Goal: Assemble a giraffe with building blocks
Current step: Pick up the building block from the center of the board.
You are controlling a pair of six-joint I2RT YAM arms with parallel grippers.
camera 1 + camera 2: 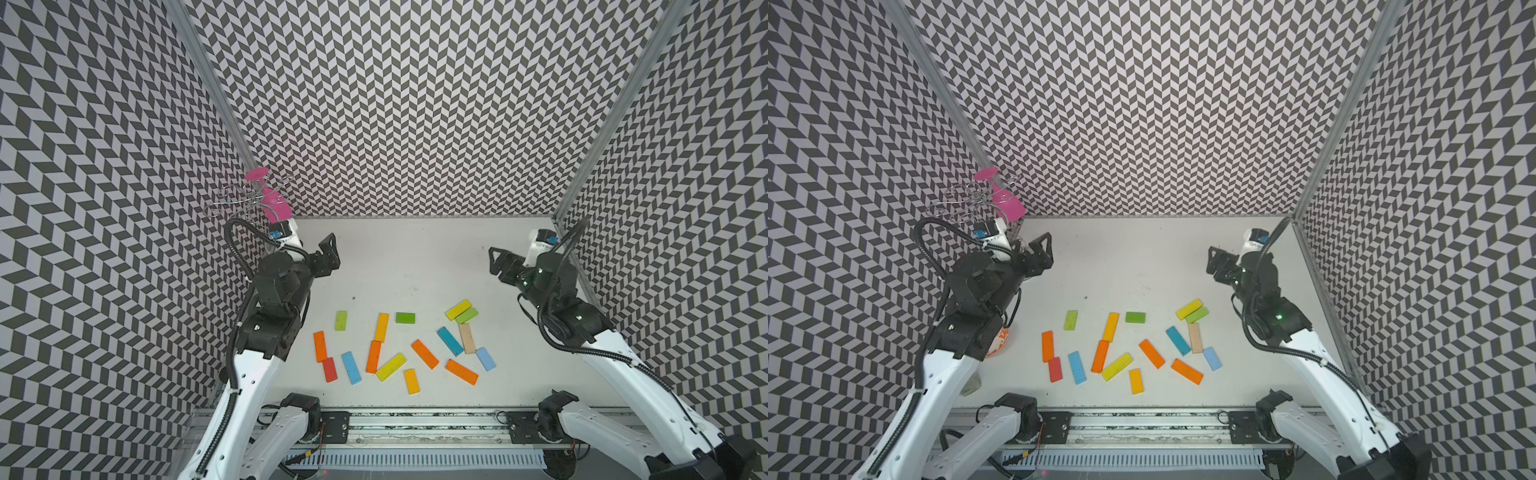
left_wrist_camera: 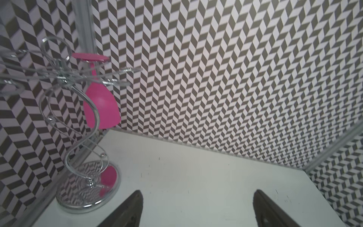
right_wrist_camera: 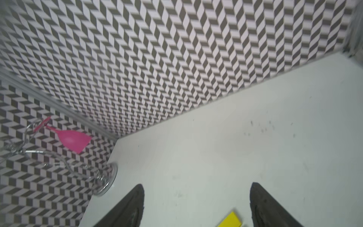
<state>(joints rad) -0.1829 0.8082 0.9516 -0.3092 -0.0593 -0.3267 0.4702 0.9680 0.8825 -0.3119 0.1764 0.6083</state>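
Building blocks [image 1: 424, 354] lie scattered flat; both my arms reach past them.
My left gripper [image 2: 197, 191] and right gripper [image 3: 196, 184] hover above the table [image 1: 415, 257], jaws spread wide, holding nothing.

Orange-patterned bowl [image 1: 1001, 338]: mostly behind the left arm [image 1: 967, 299] in a top view, only a sliver shows. Clear object [image 1: 972, 384] beside that arm's white link: too faint to identify. Wire glass rack [image 2: 82, 125]: its hanger loops are cut off by the left wrist picture's edge, and it is blurred in the right wrist view [image 3: 106, 176]. Its lower part is hidden by the arm in both top views. Yellow block [image 3: 230, 221]: cut off by the picture's edge.
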